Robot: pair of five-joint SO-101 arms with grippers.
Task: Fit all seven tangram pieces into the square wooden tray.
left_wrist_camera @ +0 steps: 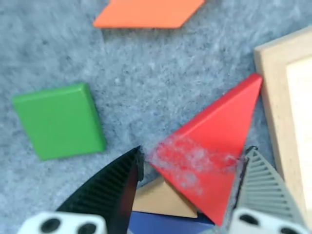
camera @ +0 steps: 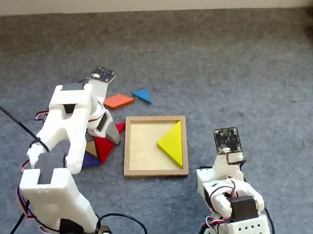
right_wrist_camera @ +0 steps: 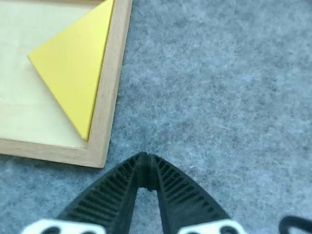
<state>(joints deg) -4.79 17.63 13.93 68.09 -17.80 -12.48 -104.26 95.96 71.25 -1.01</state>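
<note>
Overhead, my left arm [camera: 66, 135] is the biggest thing on the grey carpet [camera: 239, 61], and it covers most of the loose pile beside the tray's left side. The square wooden tray [camera: 128, 152] lies flat ahead of the two arm bases. The yellow triangle [camera: 172, 143] sits inside it, long edge against the right wall. The right wrist camera cuts the tray off at one corner.

The left gripper [left_wrist_camera: 195, 152] is open around the red triangle [left_wrist_camera: 214, 141], a fingertip near each side of it. The triangle's far tip lies close to the tray's rim, outside the frame. Under the red piece a tan triangle [left_wrist_camera: 163, 200] and a dark blue piece [left_wrist_camera: 165, 225] are partly hidden, and I can't make out the blue one's shape.

The green square [left_wrist_camera: 58, 121] lies apart from that pile, away from both fingers. The orange parallelogram [camera: 118, 101] and the small blue triangle [camera: 142, 95] lie just beyond the tray's far-left corner, near each other but not touching. The left wrist camera crops the orange one.

The right gripper [right_wrist_camera: 146, 168] is pinched closed on nothing, hovering over carpet just beside the tray's near-right corner.
</note>
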